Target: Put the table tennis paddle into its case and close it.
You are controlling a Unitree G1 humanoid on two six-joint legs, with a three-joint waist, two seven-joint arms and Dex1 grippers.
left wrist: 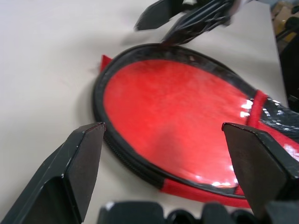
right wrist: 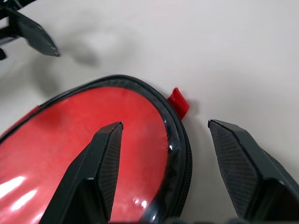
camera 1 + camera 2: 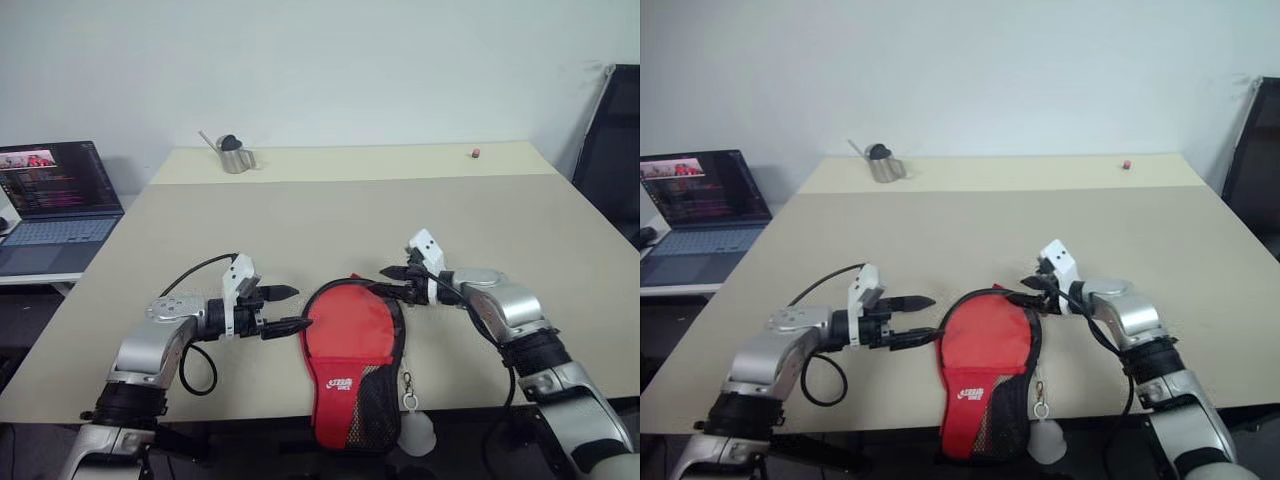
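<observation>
Left eye view: case (image 3: 352, 362) lies flat on bench (image 3: 330, 220) at near edge, red side up, round end pointing away from robot, mesh-pocket end w/ white logo overhanging edge slightly. Key ring w/ white tag (image 3: 411, 412) hangs at its right side.

Paddle: cannot tell it apart from case; the red round area w/ black rim (glossy in wrist views) may be either.

Left claw (image 3: 290, 309): fingers apart, nothing between them, tips just beside case's left rim; contact cannot be confirmed. Left wrist view: both fingers (image 1: 74, 163) straddle the near rim w/ red face between them.

Right claw (image 3: 392, 281): fingers apart, at case's far right rim. Right wrist view: one finger (image 2: 100, 158) sits over red face, other over bare bench, rim and small red tab (image 2: 179, 101) between them. No grip visible.

Rest of bench: metal cup (image 3: 236, 155) at far left, small red object (image 3: 475, 152) at far right. Laptop (image 3: 55, 205) on side desk to left, screen lit.
</observation>
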